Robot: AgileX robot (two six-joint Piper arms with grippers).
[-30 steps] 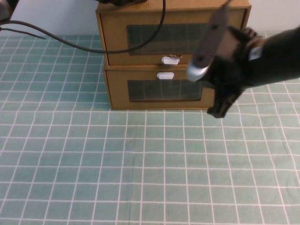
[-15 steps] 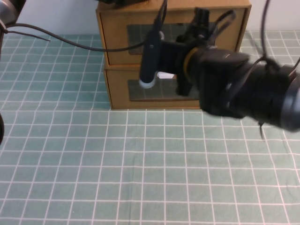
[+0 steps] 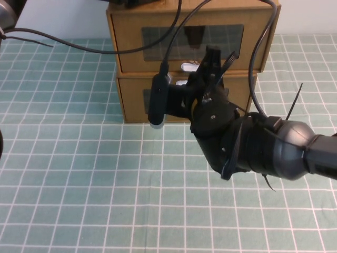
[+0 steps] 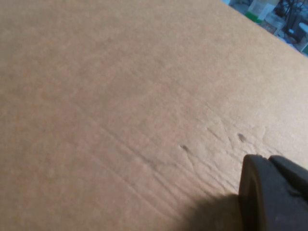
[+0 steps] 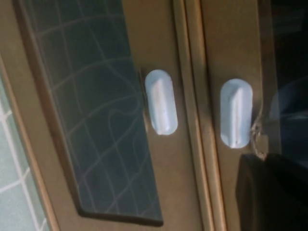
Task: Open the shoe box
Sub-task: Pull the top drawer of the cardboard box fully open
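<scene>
2 brown cardboard shoe boxes stacked at back centre, fronts twd robot. Upper box (image 3: 131, 42) & lower box (image 3: 131, 105) each w/ dark window panel + small white oval pull. Upper pull (image 5: 236, 113) sits by its bottom edge, lower pull (image 5: 161, 108) by its top edge. Both shut, fronts flush

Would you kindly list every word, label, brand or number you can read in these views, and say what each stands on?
No readable text anywhere.
Upper shoe box, lower shoe box, white handles: plain, no print.
Right pincer, at the upper box's handle: no marking.
Left pincer, over bare cardboard: no marking.
Clutter beyond the cardboard's edge: too blurred to read.
</scene>
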